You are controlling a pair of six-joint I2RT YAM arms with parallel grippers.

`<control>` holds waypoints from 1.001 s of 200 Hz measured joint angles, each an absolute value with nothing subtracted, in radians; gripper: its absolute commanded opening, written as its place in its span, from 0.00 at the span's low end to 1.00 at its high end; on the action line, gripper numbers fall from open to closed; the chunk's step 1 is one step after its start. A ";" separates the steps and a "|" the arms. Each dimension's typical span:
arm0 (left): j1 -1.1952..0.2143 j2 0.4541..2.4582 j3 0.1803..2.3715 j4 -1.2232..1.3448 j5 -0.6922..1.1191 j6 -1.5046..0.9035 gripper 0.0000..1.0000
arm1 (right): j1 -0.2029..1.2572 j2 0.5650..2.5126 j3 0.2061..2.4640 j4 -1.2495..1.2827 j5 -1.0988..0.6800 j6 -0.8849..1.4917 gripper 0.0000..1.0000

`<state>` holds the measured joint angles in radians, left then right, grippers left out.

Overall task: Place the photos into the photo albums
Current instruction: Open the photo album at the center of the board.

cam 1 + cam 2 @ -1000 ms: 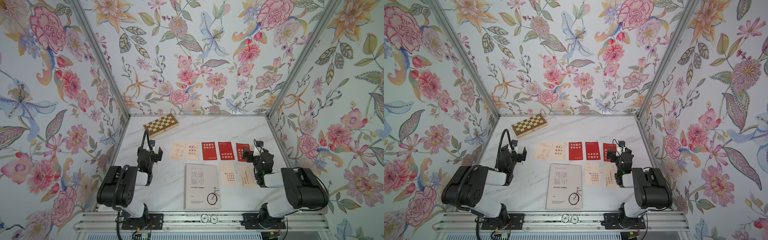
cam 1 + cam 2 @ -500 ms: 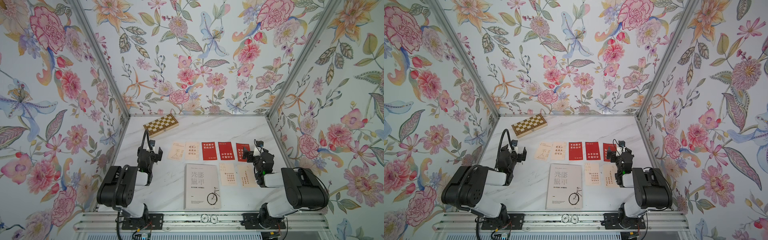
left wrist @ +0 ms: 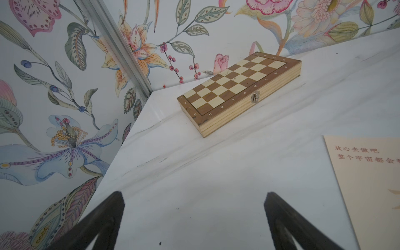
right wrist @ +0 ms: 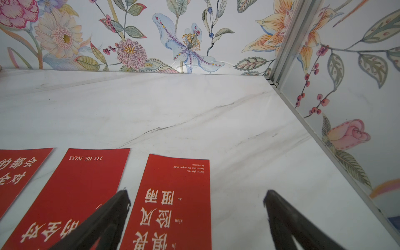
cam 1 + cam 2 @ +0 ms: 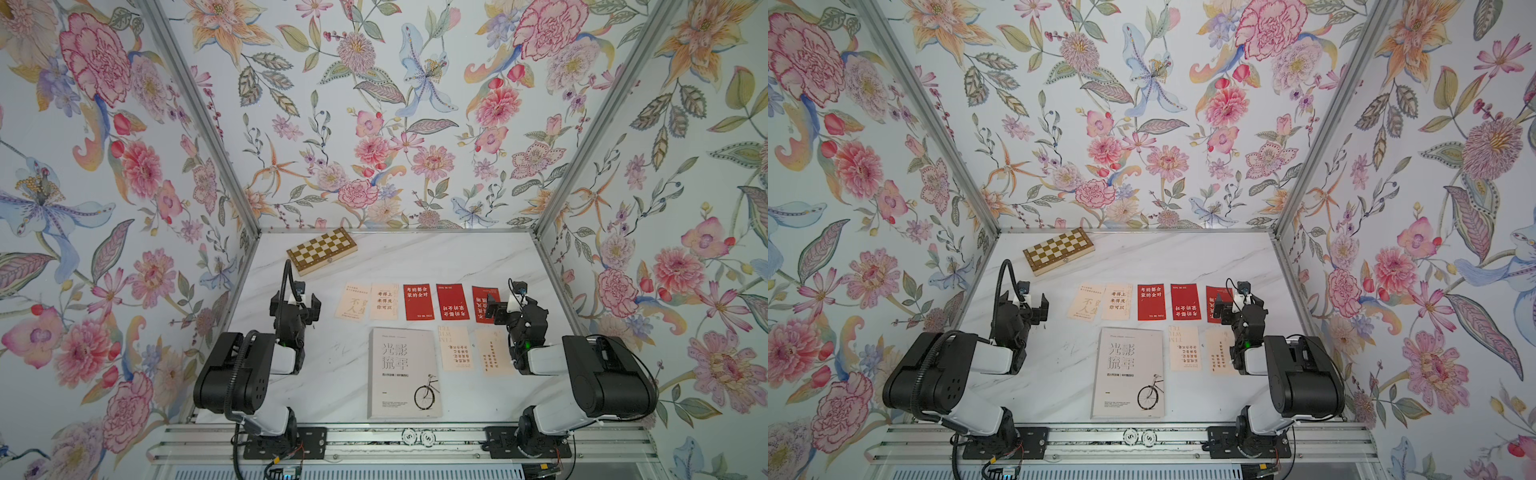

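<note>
The photos (image 5: 418, 302) lie flat on the table (image 5: 436, 257): two cream and three red in a row just beyond the closed album (image 5: 404, 372), and two more cream just beside its right edge. My right gripper (image 4: 197, 192) hangs over the rightmost red photo (image 4: 175, 203), jaws wide, holding nothing. My left gripper (image 3: 193, 194) is wide too, over bare table left of the row, with the chessboard box (image 3: 238, 91) farther back.
</note>
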<state>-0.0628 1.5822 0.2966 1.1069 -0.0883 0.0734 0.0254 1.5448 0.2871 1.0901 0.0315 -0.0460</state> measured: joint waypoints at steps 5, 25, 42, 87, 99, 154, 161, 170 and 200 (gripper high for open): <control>-0.067 1.582 0.297 1.104 -0.081 0.079 0.99 | 0.031 1.545 0.287 1.091 0.038 -0.046 0.99; -0.075 1.582 0.297 1.105 -0.088 0.079 0.99 | 0.048 1.545 0.287 1.097 0.045 -0.049 0.99; -0.075 1.583 0.308 1.093 -0.102 0.079 0.99 | 0.048 1.545 0.287 1.097 0.046 -0.049 0.99; -0.073 1.583 0.320 1.092 -0.109 0.078 0.99 | 0.046 1.545 0.287 1.097 0.050 -0.048 0.99; -0.070 1.583 0.322 1.088 -0.109 0.076 0.99 | 0.037 1.545 0.287 1.097 0.049 -0.045 0.99; -0.080 1.553 0.318 1.069 -0.141 0.072 0.99 | 0.045 1.534 0.287 1.077 0.098 -0.045 0.99; -0.093 1.525 0.309 1.070 -0.162 0.076 0.99 | 0.059 1.517 0.288 1.053 0.124 -0.046 0.99; -0.117 1.481 0.292 1.070 -0.196 0.088 0.99 | 0.080 1.478 0.291 1.010 0.167 -0.046 0.99; -0.241 1.343 0.264 1.066 -0.324 0.155 0.99 | 0.147 1.331 0.379 0.818 0.353 -0.007 0.99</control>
<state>-0.2405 1.3426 0.2638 1.0660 -0.3244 0.1555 0.1467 1.3312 0.3794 0.8177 0.3534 -0.0071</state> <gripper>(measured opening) 0.989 0.992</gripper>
